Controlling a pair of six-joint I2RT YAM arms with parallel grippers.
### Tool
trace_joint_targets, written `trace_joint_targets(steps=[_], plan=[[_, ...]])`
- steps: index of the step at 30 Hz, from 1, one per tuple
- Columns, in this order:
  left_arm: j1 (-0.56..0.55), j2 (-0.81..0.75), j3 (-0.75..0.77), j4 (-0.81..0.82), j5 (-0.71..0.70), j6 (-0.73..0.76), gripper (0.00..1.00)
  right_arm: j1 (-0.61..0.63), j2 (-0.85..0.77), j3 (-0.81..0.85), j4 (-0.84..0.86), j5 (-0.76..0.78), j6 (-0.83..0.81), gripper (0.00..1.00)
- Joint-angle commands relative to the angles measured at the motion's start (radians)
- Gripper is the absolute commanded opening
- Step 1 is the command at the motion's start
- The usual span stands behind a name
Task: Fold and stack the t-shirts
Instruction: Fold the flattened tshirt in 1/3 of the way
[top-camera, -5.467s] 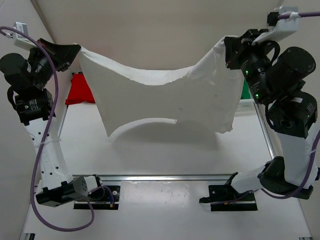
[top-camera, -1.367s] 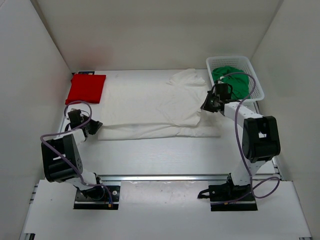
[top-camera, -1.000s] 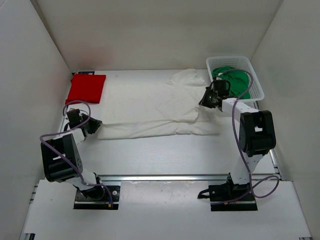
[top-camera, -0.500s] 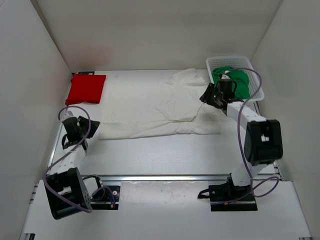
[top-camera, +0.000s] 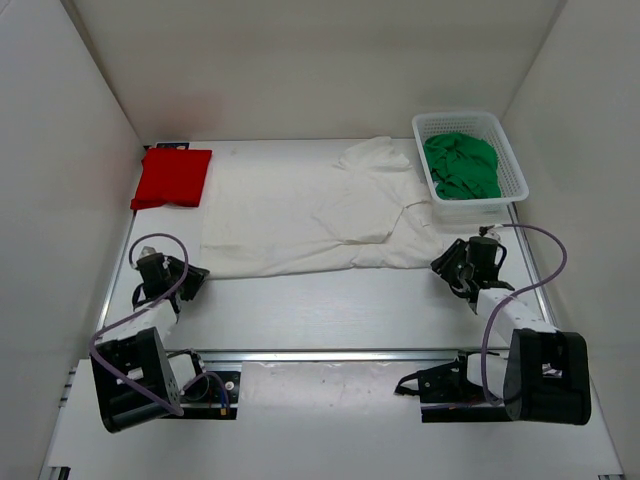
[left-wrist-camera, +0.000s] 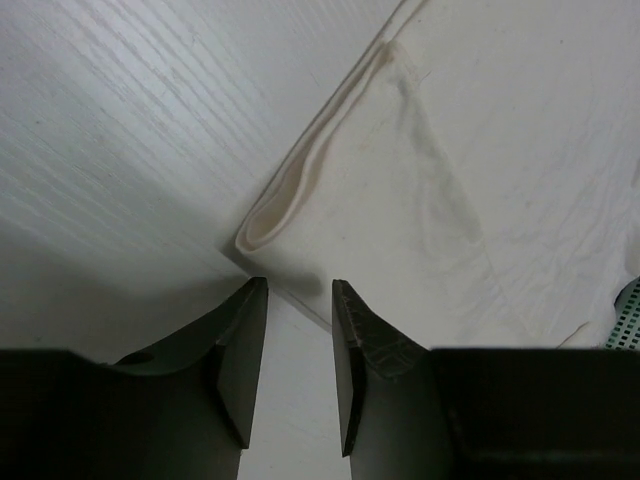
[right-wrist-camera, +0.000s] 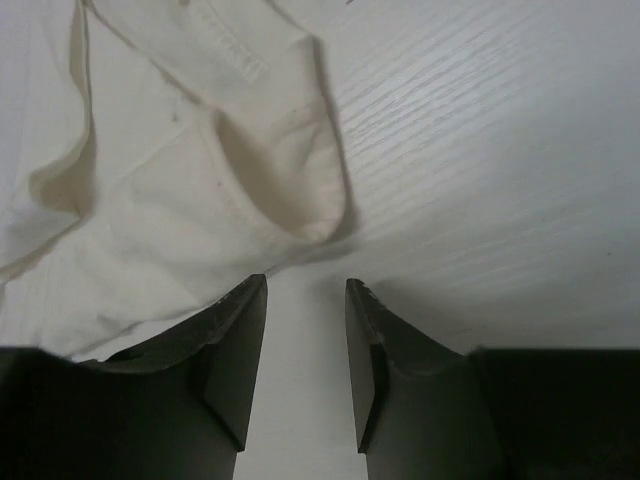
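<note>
Closest to me, both arms are drawn low toward their bases on the pale surface (top-camera: 330, 310). My left gripper (top-camera: 193, 278) lies down near the left edge, its tips pointing right. In the left wrist view the left gripper (left-wrist-camera: 298, 290) has its jaws parted by a narrow gap with nothing between them. The doubled near-left corner of the white t-shirt (left-wrist-camera: 450, 180) sits just ahead of the tips, not touching.

My right gripper (top-camera: 447, 264) is mirrored on the other side, pointing left and away. From the right wrist view the right gripper (right-wrist-camera: 305, 285) is also narrowly parted and empty. The near-right corner of the white t-shirt (right-wrist-camera: 180, 190) curls up just beyond the tips, casting a small shadow on the bare wood.

Between and beyond the two grippers the white t-shirt (top-camera: 300, 215) is spread flat across the middle of the surface. Its near edge runs roughly from one gripper to the other, and a rumpled sleeve reaches to the far right.

Farther back, the red t-shirt (top-camera: 172, 178) rests as a folded square at the far left corner, right beside the white one. At the far right stands the white mesh basket (top-camera: 468, 117) — the green t-shirt (top-camera: 462, 165) is bunched inside it.
</note>
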Motion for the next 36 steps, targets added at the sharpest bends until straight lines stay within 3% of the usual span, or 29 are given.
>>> trace_joint_targets(steps=[1, 5, 8, 10, 13, 15, 21, 24, 32, 36], plan=[[-0.007, 0.032, -0.013, 0.067, 0.017, -0.036, 0.42, -0.036, -0.008, 0.011, 0.092, 0.030, 0.001, 0.36], [-0.035, 0.081, -0.008, 0.125, -0.006, -0.070, 0.39, -0.049, 0.065, 0.032, 0.121, 0.021, 0.001, 0.40], [-0.049, 0.107, 0.001, 0.157, -0.015, -0.086, 0.24, -0.069, 0.123, 0.063, 0.140, 0.002, 0.002, 0.37], [-0.040, 0.128, 0.015, 0.168, -0.017, -0.089, 0.10, -0.056, 0.174, 0.083, 0.152, -0.007, 0.005, 0.25], [-0.046, 0.154, 0.049, 0.151, -0.025, -0.078, 0.00, -0.046, 0.193, 0.095, 0.149, 0.010, 0.016, 0.09], [-0.038, 0.161, 0.063, 0.136, -0.035, -0.057, 0.00, -0.042, 0.185, 0.087, 0.152, 0.010, 0.021, 0.00], [0.048, 0.178, 0.055, 0.110, 0.038, -0.049, 0.00, -0.031, 0.127, 0.051, 0.098, 0.009, 0.036, 0.00], [0.056, 0.153, 0.072, 0.018, 0.020, -0.005, 0.00, -0.027, 0.049, -0.003, 0.042, -0.001, 0.050, 0.00], [0.079, -0.042, 0.041, -0.276, -0.045, 0.146, 0.00, -0.072, -0.374, -0.121, -0.300, -0.031, 0.074, 0.00], [0.144, -0.060, 0.020, -0.379, 0.096, 0.161, 0.00, -0.059, -0.516, -0.088, -0.481, 0.014, 0.097, 0.00]])
